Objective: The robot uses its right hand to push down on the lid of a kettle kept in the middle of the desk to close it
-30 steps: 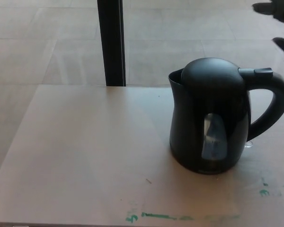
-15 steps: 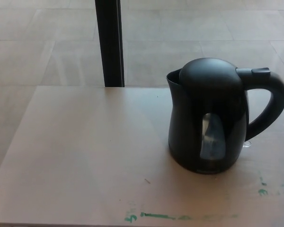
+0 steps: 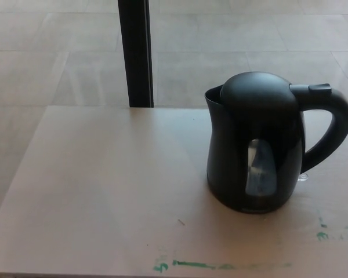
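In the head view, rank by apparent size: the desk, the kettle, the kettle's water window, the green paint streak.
1. desk
2. kettle
3. and 4. unsure: green paint streak is longer, water window broader.

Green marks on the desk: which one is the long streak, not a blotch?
The green streak along the desk's front edge, in front of the kettle. The green blotches toward the right are short, separate dabs.
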`<state>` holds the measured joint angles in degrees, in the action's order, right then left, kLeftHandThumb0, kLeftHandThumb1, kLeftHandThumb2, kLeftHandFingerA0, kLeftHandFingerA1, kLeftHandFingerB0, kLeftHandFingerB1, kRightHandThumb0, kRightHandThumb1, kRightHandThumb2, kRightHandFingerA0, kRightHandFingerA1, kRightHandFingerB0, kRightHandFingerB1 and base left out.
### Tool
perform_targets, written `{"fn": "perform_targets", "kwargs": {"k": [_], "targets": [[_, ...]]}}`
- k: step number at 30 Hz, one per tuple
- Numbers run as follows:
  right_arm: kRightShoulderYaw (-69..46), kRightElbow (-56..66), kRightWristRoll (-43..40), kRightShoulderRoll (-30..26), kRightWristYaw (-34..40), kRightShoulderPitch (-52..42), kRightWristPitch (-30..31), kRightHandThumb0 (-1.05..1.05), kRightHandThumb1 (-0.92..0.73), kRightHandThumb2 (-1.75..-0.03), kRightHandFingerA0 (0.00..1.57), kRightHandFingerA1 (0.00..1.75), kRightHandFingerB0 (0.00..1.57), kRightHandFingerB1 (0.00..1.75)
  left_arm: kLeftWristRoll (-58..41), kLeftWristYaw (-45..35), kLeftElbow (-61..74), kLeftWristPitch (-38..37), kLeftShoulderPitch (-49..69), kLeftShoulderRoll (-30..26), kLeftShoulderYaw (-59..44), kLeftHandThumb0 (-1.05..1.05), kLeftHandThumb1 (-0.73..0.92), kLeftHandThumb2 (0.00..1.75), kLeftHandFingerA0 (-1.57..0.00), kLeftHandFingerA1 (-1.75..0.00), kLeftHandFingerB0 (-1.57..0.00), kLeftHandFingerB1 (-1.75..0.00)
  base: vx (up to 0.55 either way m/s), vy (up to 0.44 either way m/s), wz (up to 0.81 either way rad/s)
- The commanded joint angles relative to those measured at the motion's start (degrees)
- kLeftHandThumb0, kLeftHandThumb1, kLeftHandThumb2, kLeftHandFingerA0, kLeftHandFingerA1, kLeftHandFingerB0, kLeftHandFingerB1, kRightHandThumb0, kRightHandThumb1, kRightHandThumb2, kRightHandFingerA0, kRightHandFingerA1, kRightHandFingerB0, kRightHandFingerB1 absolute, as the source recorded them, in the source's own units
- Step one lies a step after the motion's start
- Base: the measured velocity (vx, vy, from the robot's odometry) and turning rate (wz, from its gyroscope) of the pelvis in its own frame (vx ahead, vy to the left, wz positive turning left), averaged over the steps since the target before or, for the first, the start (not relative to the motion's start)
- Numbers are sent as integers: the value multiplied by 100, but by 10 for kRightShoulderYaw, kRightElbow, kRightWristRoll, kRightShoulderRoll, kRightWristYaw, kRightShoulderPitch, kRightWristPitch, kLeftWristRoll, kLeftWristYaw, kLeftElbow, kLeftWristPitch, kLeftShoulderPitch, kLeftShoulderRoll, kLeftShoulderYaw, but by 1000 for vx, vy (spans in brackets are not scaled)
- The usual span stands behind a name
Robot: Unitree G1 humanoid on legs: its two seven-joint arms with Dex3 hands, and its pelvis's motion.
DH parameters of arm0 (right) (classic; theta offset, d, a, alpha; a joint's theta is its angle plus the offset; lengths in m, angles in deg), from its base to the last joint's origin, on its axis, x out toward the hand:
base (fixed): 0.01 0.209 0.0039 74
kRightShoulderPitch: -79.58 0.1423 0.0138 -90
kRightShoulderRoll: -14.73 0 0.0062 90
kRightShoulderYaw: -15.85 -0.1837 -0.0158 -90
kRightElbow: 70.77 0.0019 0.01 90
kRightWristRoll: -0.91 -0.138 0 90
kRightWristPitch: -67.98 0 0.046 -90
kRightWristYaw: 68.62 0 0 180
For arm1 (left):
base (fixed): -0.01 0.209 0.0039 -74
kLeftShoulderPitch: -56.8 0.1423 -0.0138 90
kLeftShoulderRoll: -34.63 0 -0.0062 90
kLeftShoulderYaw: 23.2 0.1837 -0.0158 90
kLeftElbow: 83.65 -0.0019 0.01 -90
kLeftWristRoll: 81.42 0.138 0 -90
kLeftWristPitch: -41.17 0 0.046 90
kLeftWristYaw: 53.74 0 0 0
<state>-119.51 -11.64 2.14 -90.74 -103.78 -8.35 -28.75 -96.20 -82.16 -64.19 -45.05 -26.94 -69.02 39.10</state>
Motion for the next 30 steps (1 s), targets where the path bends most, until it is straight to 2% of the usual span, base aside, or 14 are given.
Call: {"fn": "perform_targets", "kwargs": {"k": [1, 2, 3, 4, 5, 12, 13, 15, 16, 20, 21, 27, 29, 30], "targets": [[-100, -99, -101, 115, 169, -75, -87, -33, -60, -113, 0, 48, 0, 48, -14, -10, 15, -2, 8, -4, -7, -68, 65, 59, -50, -51, -29, -34, 0, 0, 0], [-105, -104, -107, 120, 173, -74, -80, -33, -60, -113, 0, 48, 0, 48, -12, -11, 18, -3, 9, -4, -5, -68, 65, 59, -50, -51, -29, -34, 0, 0, 0], [-103, -127, -99, 117, 180, -76, -86, -65, -92, -70, 20, 34, 9, 22, -12, -4, 19, 3, 6, -4, -5, -69, 64, 60, -54, -52, -32, -35, 0, 0, 0], [-113, -144, -113, 124, 181, -75, -78, -35, -55, -111, 1, 47, 0, 48, -2, 6, 12, -7, 4, -7, 1, -71, 63, 60, -58, -51, -30, -32, 0, 0, 0], [-121, -156, -127, 126, 171, -75, -69, -69, -91, -69, 21, 35, 8, 21, 2, 1, 6, -11, 4, -10, 5, -81, 57, 89, -49, -57, -25, -43, 0, 0, 0], [-145, -188, -163, 145, 162, -62, -47, -75, -87, -68, 23, 35, 7, 21, -8, 1, 9, 0, -5, -9, -2, -72, 55, 90, -55, -64, -27, -47, 0, 0, 0], [-147, -181, -167, 151, 163, -63, -39, -76, -84, -66, 24, 35, 8, 22, -7, 3, 10, 0, -6, -9, -1, -66, 67, 60, -56, -52, -33, -34, 0, 0, 0], [-147, -187, -173, 148, 161, -61, -24, -77, -85, -67, 24, 34, 7, 20, -6, 13, 4, 7, -13, -8, -2, -72, 54, 88, -52, -61, -24, -45, 0, 0, 0], [-152, -181, -187, 154, 155, -61, -2, -76, -88, -68, 23, 33, 5, 19, -4, 11, 7, 3, -10, -7, 0, -65, 67, 60, -57, -53, -31, -33, 0, 0, 0], [-158, -189, -211, 155, 159, -52, 27, -75, -88, -68, 22, 32, 0, 15, -2, 8, 4, -5, -8, -3, 3, -75, 55, 89, -55, -62, -30, -46, 0, 0, 0], [-157, -193, -215, 157, 159, -52, 32, -78, -69, -105, 16, 47, 0, 19, -4, 11, 0, -3, -9, -1, 1, -73, 54, 88, -53, -61, -31, -47, 0, 0, 0], [-143, -201, -230, 159, 182, -44, 59, -80, -72, -105, 22, 48, 0, 19, -10, 10, -7, 1, -13, -1, -6, -65, 64, 60, -54, -52, -35, -35, 0, 0, 0], [-134, -208, -232, 156, 174, -48, 51, -80, -73, -105, 20, 47, 0, 16, -5, 2, 2, 1, -5, -4, 0, -77, 56, 90, -50, -61, -30, -47, 0, 0, 0], [-127, -199, -235, 160, 174, -52, 52, -75, -87, -67, 26, 31, 0, 15, -5, 8, -4, 1, -8, -3, -1, -75, 55, 89, -53, -62, -30, -46, 0, 0, 0]]}}
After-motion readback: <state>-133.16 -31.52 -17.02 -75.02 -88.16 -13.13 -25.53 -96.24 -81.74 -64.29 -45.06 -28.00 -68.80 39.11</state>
